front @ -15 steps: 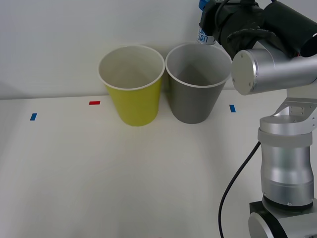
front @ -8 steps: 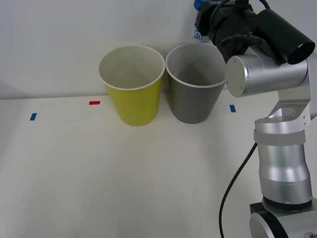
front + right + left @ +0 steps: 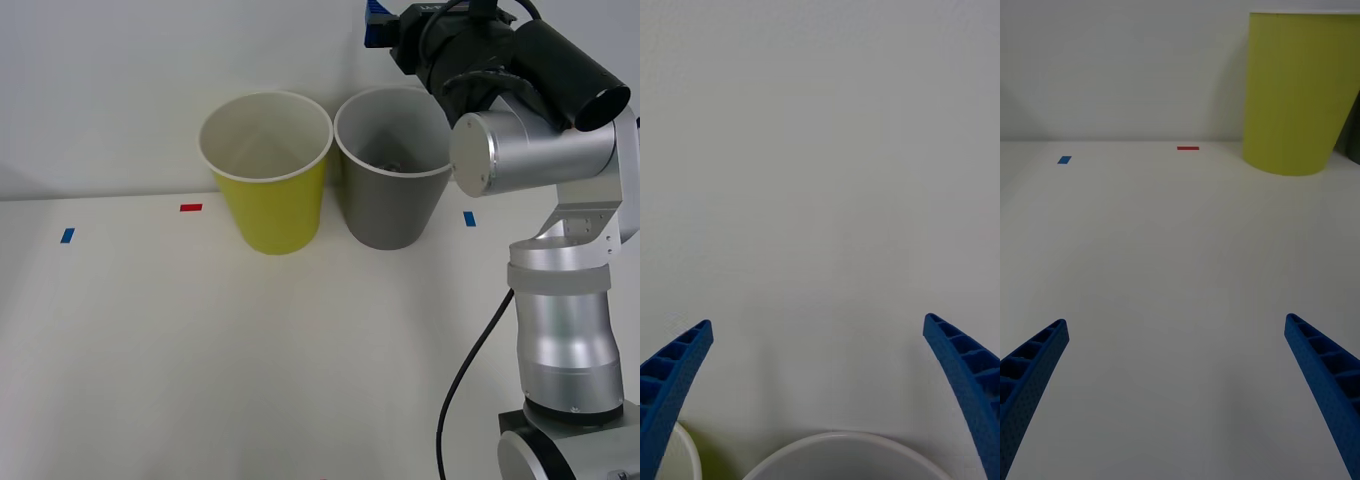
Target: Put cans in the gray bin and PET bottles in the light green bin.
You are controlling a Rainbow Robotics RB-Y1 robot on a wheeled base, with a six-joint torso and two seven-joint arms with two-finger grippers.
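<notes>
The gray bin stands on the table right of the light green bin, the two touching. Inside the gray bin, low down, lies a dim shape that looks like the can. My right gripper hangs open above the gray bin's far rim with nothing between its blue fingers. In the right wrist view the gray bin's pale rim lies just below the gripper. My left gripper is open low over the bare table, short of the light green bin. PET bottles are out of view.
A red tape mark and a blue one lie on the table left of the bins, another blue mark to their right. A white wall rises right behind the bins. The right arm's black cable hangs at the front right.
The right gripper, which held the can above the gray bin, has shifted left and opened. The can has left its fingers and a shape now lies inside the gray bin.
</notes>
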